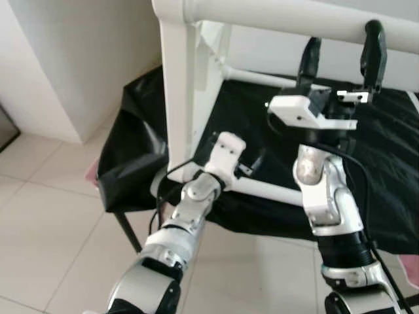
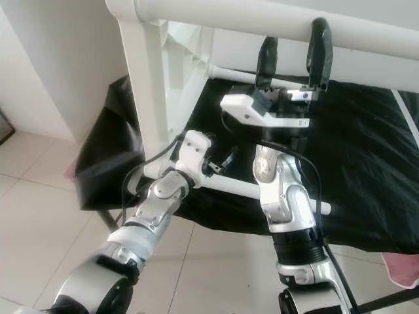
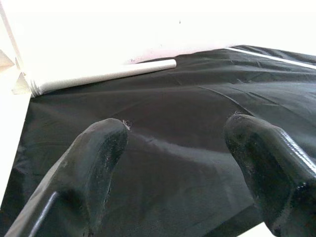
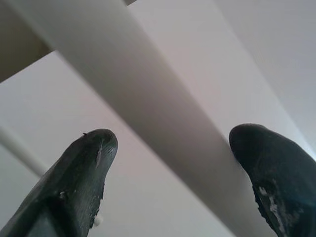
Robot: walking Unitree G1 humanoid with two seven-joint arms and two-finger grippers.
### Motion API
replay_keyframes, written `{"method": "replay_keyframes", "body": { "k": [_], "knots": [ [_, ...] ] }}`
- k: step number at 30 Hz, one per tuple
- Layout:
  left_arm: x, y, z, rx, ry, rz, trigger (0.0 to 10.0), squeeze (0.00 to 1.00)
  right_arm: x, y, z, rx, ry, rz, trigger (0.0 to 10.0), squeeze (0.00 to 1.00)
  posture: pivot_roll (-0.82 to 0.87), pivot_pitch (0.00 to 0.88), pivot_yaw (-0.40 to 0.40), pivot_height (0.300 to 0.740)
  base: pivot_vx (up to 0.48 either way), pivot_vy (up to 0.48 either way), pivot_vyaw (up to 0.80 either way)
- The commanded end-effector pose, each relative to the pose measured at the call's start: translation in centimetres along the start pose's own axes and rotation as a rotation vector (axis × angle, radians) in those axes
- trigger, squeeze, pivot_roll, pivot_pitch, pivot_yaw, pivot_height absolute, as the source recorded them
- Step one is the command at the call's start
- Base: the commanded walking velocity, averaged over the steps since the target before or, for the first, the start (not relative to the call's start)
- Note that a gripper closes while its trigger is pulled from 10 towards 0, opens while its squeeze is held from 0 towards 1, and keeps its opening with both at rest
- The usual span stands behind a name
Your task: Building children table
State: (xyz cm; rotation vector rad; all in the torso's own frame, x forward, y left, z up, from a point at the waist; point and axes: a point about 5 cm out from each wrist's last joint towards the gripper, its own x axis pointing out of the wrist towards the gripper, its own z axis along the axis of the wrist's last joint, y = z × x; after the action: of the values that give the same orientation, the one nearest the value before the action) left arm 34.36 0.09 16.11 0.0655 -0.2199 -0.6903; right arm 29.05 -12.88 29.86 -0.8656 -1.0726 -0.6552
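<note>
A white table frame stands on a black cloth [image 1: 386, 163]. Its thick top rail [image 1: 294, 19] crosses the upper part of the eye views, a square leg [image 1: 180, 91] drops from it, and a thin round rod [image 1: 265, 190] lies low on the cloth. My right gripper [image 1: 340, 55] is raised with its fingers pointing up, open, just under the top rail. In the right wrist view the rail [image 4: 148, 98] runs slantwise between the fingertips [image 4: 94, 148]. My left gripper [image 2: 222, 160] is low beside the leg, open over the cloth [image 3: 197, 113], holding nothing, with a white rod [image 3: 108, 74] beyond it.
The cloth covers a low stand with a dark leg [image 1: 127, 229] over a pale tiled floor [image 1: 46, 222]. A white wall corner [image 1: 72, 65] stands at the left. Something pink [image 2: 402, 268] lies at the lower right edge.
</note>
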Motion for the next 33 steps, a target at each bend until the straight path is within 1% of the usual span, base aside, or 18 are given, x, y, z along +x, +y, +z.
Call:
{"method": "replay_keyframes", "body": {
  "k": [1, 3, 5, 8, 9, 11, 14, 15, 18, 20, 21, 22, 23, 24, 25, 28, 29, 33],
  "knots": [
    [0.2, -0.2, 0.1, -0.007, -0.008, -0.018, 10.0, 0.0, 0.3, -0.3, -0.3, -0.022, -0.001, -0.025, 10.0, 0.0, 0.03, 0.012, -0.025, 0.74, 0.0, 0.0, 0.0],
    [0.2, -0.2, 0.1, -0.009, -0.007, -0.019, 10.0, 0.0, 1.0, -0.4, -0.3, -0.035, -0.006, -0.052, 10.0, 0.0, 0.02, 0.009, -0.023, 0.74, 0.0, 0.0, 0.0],
    [0.2, -0.2, 0.1, -0.009, -0.007, -0.019, 10.0, 0.0, 1.0, -0.4, -0.3, -0.035, -0.006, -0.052, 10.0, 0.0, 0.02, 0.009, -0.023, 0.74, 0.0, 0.0, 0.0],
    [0.3, -0.3, 0.1, -0.013, -0.005, -0.019, 10.0, 0.0, 2.2, -0.3, 0.0, -0.031, -0.016, -0.076, 10.0, 0.0, 0.01, 0.006, -0.023, 0.74, 0.0, 0.0, 0.0],
    [0.3, -0.3, 0.1, -0.013, -0.005, -0.019, 10.0, 0.0, 2.2, -0.3, 0.0, -0.031, -0.016, -0.076, 10.0, 0.0, 0.01, 0.006, -0.023, 0.74, 0.0, 0.0, 0.0],
    [0.5, -0.2, 0.1, -0.018, -0.002, -0.017, 10.0, 0.0, 3.5, 0.2, 0.5, -0.023, -0.012, -0.05, 10.0, 0.0, 0.0, 0.007, -0.021, 0.74, 0.0, 0.0, 0.0],
    [0.7, -0.1, 0.2, -0.029, 0.001, -0.012, 10.0, 0.0, 4.3, 0.4, 0.8, -0.025, -0.004, -0.033, 10.0, 0.0, 0.0, 0.005, -0.023, 0.74, 0.0, 0.0, 0.0],
    [1.1, -0.1, -0.1, -0.073, 0.024, 0.008, 10.0, 0.0, 5.5, 1.1, 1.3, -0.04, 0.017, 0.023, 10.0, 0.0, -0.01, 0.008, -0.028, 0.74, 0.0, 0.0, 0.0],
    [1.2, -0.2, -0.4, -0.109, 0.039, 0.02, 10.0, 0.0, 5.8, 1.3, 1.5, -0.046, 0.021, 0.041, 10.0, 0.0, -0.01, 0.008, -0.028, 0.74, 0.0, 0.0, 0.0],
    [1.1, -0.3, -1.3, -0.16, 0.09, 0.049, 10.0, 0.0, 6.1, 1.4, 1.7, -0.046, 0.026, 0.065, 10.0, 0.0, -0.03, 0.013, -0.029, 0.74, 0.0, 0.0, 0.0],
    [0.9, -0.3, -2.2, -0.212, 0.138, 0.082, 10.0, 0.0, 6.3, 1.4, 1.8, -0.043, 0.028, 0.081, 10.0, 0.0, -0.03, 0.013, -0.029, 0.74, 0.0, 0.0, 0.0],
    [0.9, -0.3, -2.2, -0.212, 0.138, 0.082, 10.0, 0.0, 6.3, 1.4, 1.8, -0.043, 0.028, 0.081, 10.0, 0.0, -0.03, 0.013, -0.029, 0.74, 0.0, 0.0, 0.0],
    [0.7, -0.4, -3.0, -0.247, 0.18, 0.106, 10.0, 0.0, 6.4, 1.4, 1.9, -0.042, 0.031, 0.099, 10.0, 0.0, -0.03, 0.015, -0.029, 0.74, 0.0, 0.0, 0.0],
    [0.4, -0.4, -3.5, -0.264, 0.208, 0.125, 10.0, 0.0, 6.5, 1.4, 2.0, -0.038, 0.033, 0.116, 8.3, 0.0, -0.04, 0.016, -0.026, 0.74, 0.0, 0.0, 0.0],
    [0.1, -0.1, -4.1, -0.289, 0.236, 0.154, 10.0, 0.0, 6.4, 1.3, 2.0, -0.03, 0.038, 0.138, 0.0, 0.0, -0.05, 0.02, -0.02, 0.74, 0.0, 0.0, 0.0],
    [-0.2, 0.2, -4.6, -0.307, 0.261, 0.186, 10.0, 0.0, 6.4, 1.2, 2.0, -0.021, 0.043, 0.154, 0.0, 0.0, -0.06, 0.025, -0.015, 0.74, 0.0, 0.0, 0.0],
    [-0.7, 1.1, -5.1, -0.35, 0.282, 0.25, 10.0, 0.0, 6.3, 0.4, 1.7, -0.019, 0.061, 0.16, 0.0, 0.0, -0.07, 0.027, -0.015, 0.74, 0.0, 0.0, 0.0],
    [-1.1, 2.0, -5.4, -0.407, 0.291, 0.311, 10.0, 0.0, 6.3, -0.1, 1.7, -0.006, 0.072, 0.171, 0.0, 0.0, -0.08, 0.035, -0.011, 0.74, 0.0, 0.0, 0.0]
  ]
}}
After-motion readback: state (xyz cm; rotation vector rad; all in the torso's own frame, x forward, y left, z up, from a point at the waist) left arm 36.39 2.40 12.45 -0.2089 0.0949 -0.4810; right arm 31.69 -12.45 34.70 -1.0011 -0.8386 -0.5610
